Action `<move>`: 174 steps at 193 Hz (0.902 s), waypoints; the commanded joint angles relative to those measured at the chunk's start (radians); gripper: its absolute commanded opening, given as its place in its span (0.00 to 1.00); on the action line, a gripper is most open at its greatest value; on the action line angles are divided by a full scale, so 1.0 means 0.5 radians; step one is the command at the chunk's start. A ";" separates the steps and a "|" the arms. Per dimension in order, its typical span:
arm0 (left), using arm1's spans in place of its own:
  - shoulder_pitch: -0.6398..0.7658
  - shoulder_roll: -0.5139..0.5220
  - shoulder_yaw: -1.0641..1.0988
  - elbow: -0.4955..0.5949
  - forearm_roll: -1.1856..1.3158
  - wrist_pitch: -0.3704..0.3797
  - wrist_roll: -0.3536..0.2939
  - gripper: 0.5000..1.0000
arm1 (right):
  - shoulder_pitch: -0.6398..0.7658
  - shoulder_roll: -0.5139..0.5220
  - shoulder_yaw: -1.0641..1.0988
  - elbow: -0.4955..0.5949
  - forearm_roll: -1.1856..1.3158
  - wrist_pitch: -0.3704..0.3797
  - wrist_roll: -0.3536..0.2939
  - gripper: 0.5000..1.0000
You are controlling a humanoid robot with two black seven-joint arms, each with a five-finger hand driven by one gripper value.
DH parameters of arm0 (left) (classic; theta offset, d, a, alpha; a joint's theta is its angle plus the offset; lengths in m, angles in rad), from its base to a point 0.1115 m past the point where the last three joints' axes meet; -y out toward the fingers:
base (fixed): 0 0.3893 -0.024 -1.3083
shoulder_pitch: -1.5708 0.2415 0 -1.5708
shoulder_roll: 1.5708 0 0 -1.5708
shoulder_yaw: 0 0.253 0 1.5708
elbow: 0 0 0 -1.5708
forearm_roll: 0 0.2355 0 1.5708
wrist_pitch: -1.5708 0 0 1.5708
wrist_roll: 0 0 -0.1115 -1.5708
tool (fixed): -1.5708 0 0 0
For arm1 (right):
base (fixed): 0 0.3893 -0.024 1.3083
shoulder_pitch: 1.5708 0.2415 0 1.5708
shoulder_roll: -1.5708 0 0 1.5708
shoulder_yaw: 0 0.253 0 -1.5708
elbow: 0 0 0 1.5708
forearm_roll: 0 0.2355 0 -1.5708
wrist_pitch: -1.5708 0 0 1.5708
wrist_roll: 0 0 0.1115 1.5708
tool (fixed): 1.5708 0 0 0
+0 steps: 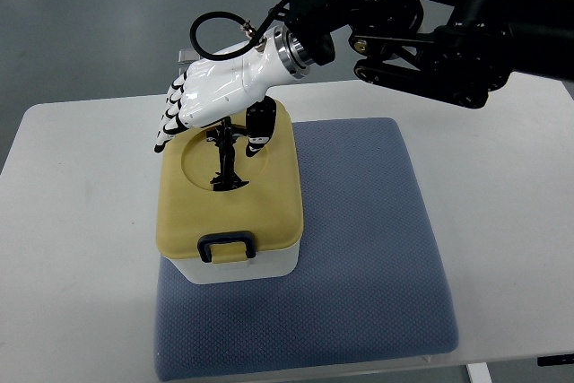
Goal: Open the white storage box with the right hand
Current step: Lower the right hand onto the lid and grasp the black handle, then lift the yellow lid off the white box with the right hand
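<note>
From here I can't tell whether the right hand (208, 99) touches the box (231, 193); its palm hides the far rim of the lid (269, 199). Hand glossy white plastic, black finger joints, fingers extended and loose, gripping nothing. Lid matte tan, round recess, black latch (225, 246) at near edge. Box body white, standing closed on textured blue mat (368, 248), directly beneath the hand.

No readable text, labels or numbers anywhere.
</note>
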 commanded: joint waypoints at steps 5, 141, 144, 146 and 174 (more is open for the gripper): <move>0.000 0.000 0.000 0.000 0.000 0.000 0.000 1.00 | -0.030 0.015 -0.015 -0.018 -0.007 -0.053 0.000 0.86; 0.000 0.000 0.000 0.000 0.000 0.000 0.000 1.00 | -0.134 0.021 -0.051 -0.140 -0.035 -0.200 0.000 0.45; 0.000 0.000 0.000 0.000 0.000 0.000 0.000 1.00 | -0.134 0.021 -0.048 -0.140 -0.035 -0.200 0.000 0.45; 0.000 0.000 0.000 0.000 0.000 0.000 0.000 1.00 | -0.134 0.021 -0.051 -0.137 -0.035 -0.203 0.000 0.45; -0.003 0.000 0.000 0.000 0.000 0.000 0.000 1.00 | -0.128 0.018 -0.045 -0.140 -0.035 -0.203 0.000 0.32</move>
